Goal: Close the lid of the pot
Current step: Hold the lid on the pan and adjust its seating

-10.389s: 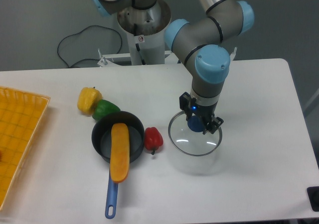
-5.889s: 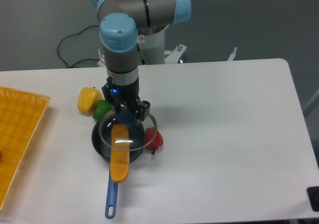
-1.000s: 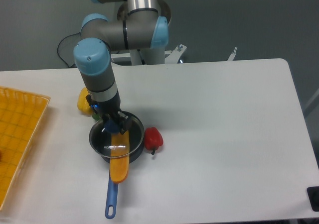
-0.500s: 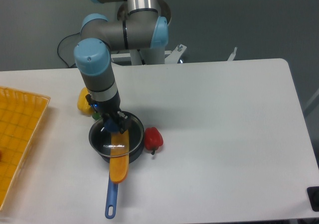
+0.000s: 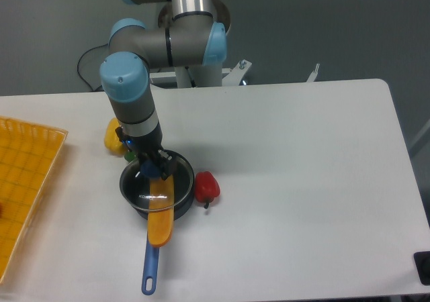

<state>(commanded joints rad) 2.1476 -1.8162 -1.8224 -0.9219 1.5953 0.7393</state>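
Fingers (image 5: pixel 154 170) clamp the lid's (image 5: pixel 144 194) blue knob; your lid rides offset and likely tilted because the orange vegetable (image 5: pixel 160 215) overhangs the pot (image 5: pixel 180 189).

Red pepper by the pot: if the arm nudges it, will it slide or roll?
The red pepper looks rounded and glossy, so it would probably roll or wobble rather than slide. It sits right beside the pot, which may block it on that side.

White table (image 5: pixel 302 168); pot (image 5: pixel 181 184), peppers (image 5: pixel 207 188), tray (image 5: pixel 23 181)
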